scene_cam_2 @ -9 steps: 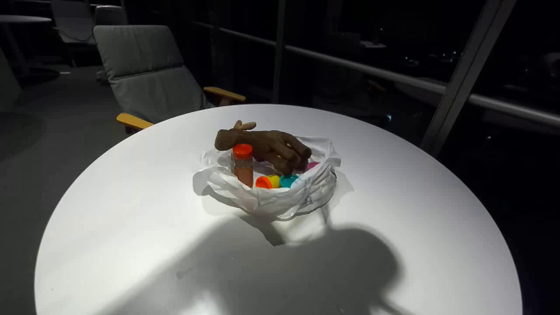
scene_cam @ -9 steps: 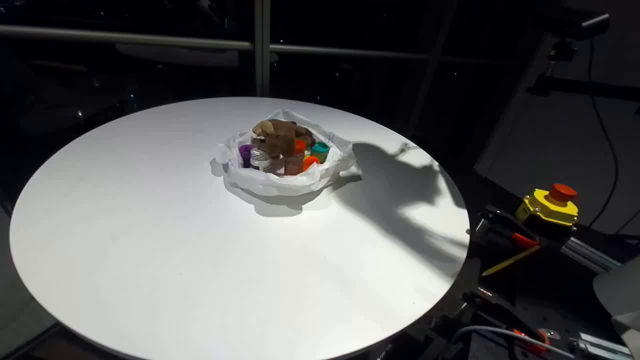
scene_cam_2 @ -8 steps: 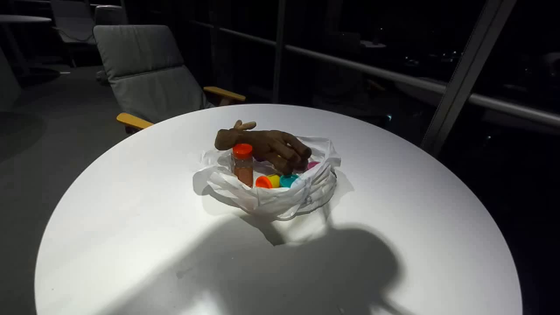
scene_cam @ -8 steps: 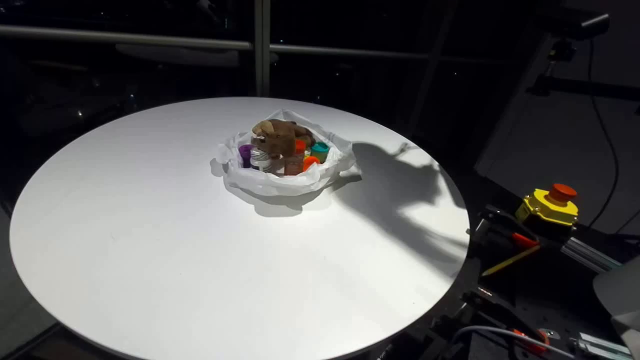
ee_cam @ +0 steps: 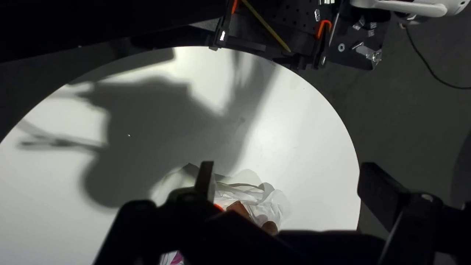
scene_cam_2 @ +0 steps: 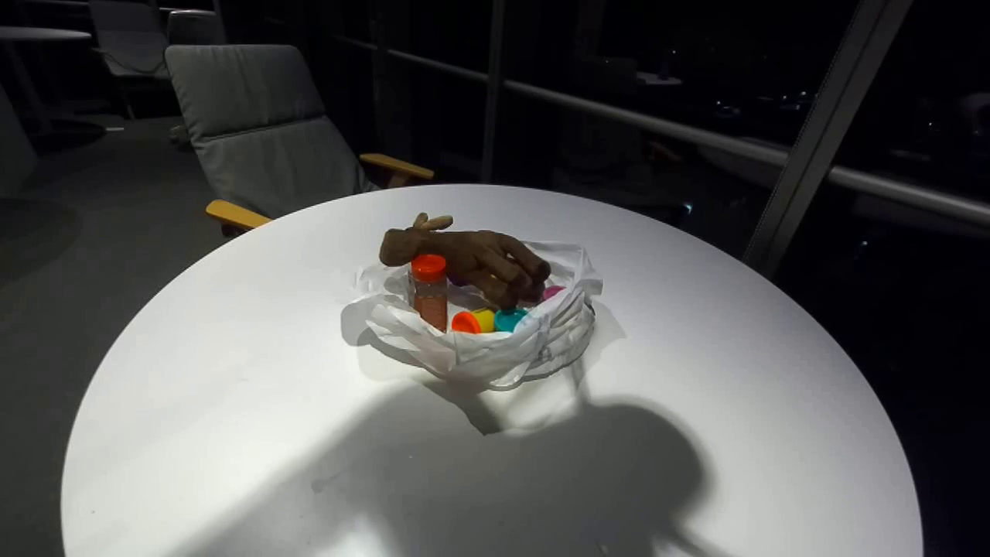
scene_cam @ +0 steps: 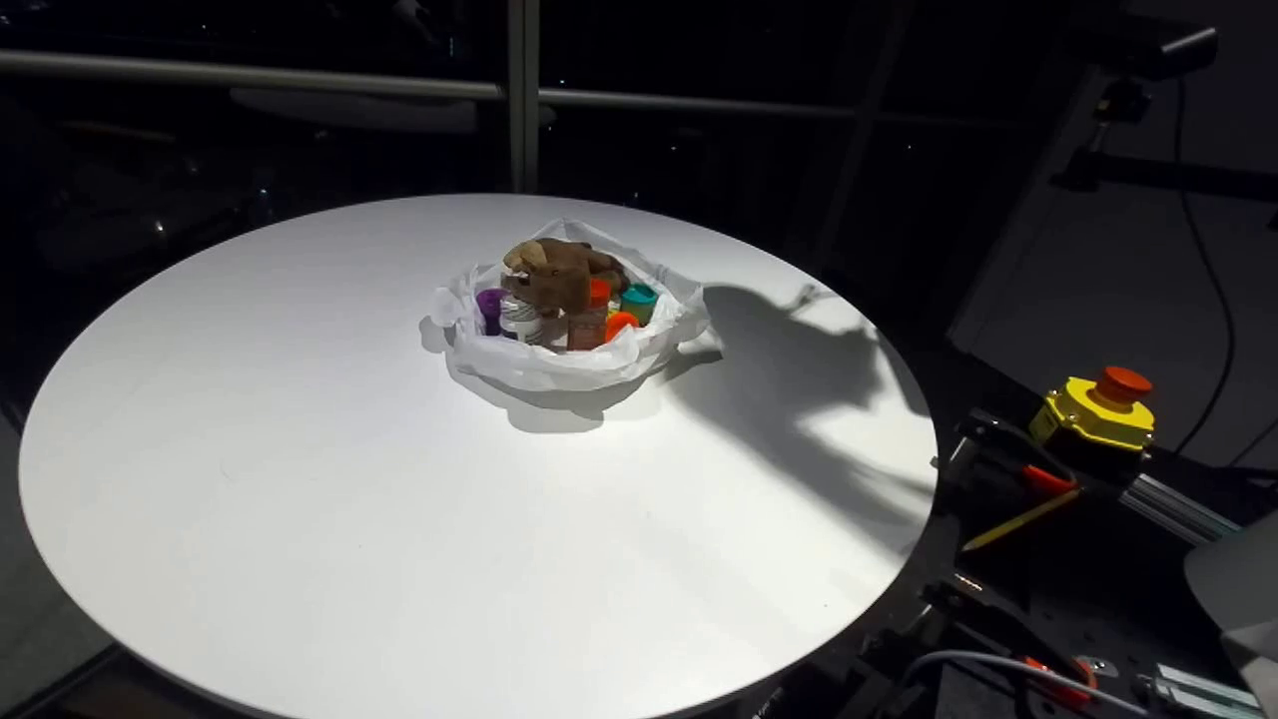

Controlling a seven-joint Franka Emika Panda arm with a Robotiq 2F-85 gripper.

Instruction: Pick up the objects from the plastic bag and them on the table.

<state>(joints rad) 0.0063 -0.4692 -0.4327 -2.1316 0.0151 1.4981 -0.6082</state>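
Atop rnd white tbl (scene_cam: 339,519), crinkly whitish bag (scene_cam: 559,375) holds brn plush (scene_cam: 555,282), w/ end effector (ee_cam: 286,179) spread wide.

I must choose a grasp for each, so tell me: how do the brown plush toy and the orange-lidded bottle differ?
The brown plush toy lies sprawled; the orange-lidded bottle stands roughly upright. The toy looks bigger than the bottle. The toy is mostly brown; the bottle is partly see-through, partly red-brown. Both are in the plastic bag.
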